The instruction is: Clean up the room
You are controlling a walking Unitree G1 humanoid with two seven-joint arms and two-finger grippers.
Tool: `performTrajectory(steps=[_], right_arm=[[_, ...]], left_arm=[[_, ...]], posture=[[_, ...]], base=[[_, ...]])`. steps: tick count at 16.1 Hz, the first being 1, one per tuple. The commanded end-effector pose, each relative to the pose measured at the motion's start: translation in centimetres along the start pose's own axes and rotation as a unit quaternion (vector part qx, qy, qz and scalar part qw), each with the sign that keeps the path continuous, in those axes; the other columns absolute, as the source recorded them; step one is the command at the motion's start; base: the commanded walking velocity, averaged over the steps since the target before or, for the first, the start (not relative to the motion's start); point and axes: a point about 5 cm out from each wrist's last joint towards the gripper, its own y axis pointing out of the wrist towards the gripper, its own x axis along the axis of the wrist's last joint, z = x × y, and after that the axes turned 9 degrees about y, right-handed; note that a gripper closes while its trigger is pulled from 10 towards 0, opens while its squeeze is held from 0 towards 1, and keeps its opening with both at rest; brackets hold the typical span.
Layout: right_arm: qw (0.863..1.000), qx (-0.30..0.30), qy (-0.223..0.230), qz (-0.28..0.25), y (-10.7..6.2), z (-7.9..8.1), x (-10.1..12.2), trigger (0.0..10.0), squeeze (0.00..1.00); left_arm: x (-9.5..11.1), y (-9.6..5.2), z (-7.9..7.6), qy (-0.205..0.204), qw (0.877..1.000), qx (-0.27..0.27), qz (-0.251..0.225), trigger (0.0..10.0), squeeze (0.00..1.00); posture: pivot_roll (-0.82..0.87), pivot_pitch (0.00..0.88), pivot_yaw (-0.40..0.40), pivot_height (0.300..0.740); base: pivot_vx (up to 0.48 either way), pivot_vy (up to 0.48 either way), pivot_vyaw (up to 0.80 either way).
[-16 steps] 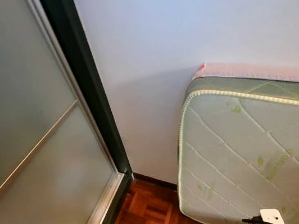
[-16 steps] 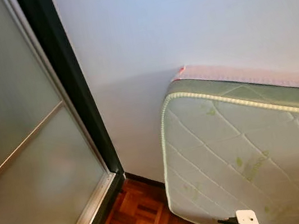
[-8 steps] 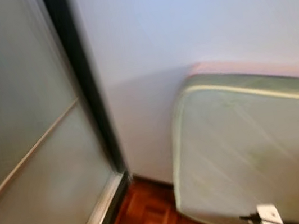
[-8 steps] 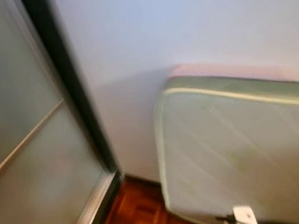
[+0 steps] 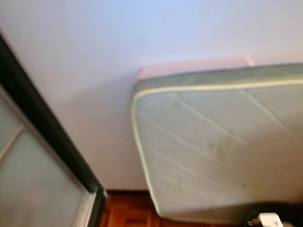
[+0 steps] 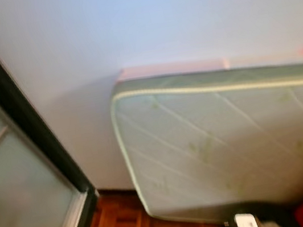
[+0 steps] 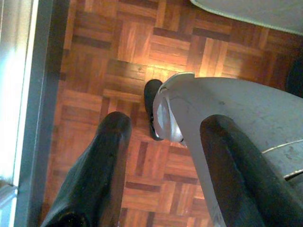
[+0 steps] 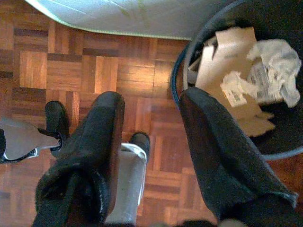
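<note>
White wall (image 5: 171, 18) ahead, quilted mattress (image 5: 242, 139) propped on edge against it, frosted sliding door (image 5: 20, 192) with dark frame at the robot's left, all over parquet floor (image 7: 118, 52); head views blurred. Dark bin (image 8: 189, 61) holding crumpled paper and cardboard (image 8: 246, 61) stands on the floor just beside the mattress's lower edge. Left gripper (image 7: 165, 175) and right gripper (image 8: 151, 146) both hang above the floor, jaws spread and holding nothing, the right one beside the bin's rim.

The left end effector (image 7: 161, 175), fingers spread, hangs above the parquet floor (image 7: 118, 56).
</note>
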Motion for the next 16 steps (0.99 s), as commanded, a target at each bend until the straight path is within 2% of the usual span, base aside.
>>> performTrajectory(steps=[1, 3, 5, 16], right_arm=[[1.0, 0.0, -0.003, 0.005, 0.01, 0.15, -0.28, 10.0, 0.0], [1.0, -0.002, -0.003, 0.008, 0.0, 0.15, -0.44, 10.0, 0.0], [1.0, -0.003, -0.002, 0.009, -0.02, 0.12, -0.55, 10.0, 0.0], [1.0, -0.016, 0.0, 0.013, -0.2, -0.47, -0.78, 10.0, 0.0]], left_arm=[[-0.68, -0.1, -0.22, 0.009, 1.0, -0.007, 0.016, 10.0, 0.0], [-0.64, -0.11, -0.13, 0.014, 1.0, -0.008, 0.016, 10.0, 0.0], [-0.58, -0.14, 0.06, 0.03, 0.999, -0.01, 0.015, 10.0, 0.0], [-0.76, -0.28, 0.47, 0.031, 0.999, -0.011, 0.016, 10.0, 0.0]], posture=[[0.07, 0.029, -0.009, 0.74], [0.07, 0.03, -0.008, 0.74], [0.07, 0.028, -0.005, 0.74], [0.07, 0.004, 0.002, 0.74]], base=[[0.0, 0.0, -0.75], [0.0, 0.0, -0.76], [0.0, -0.424, -0.76], [0.0, 0.0, -0.76]])
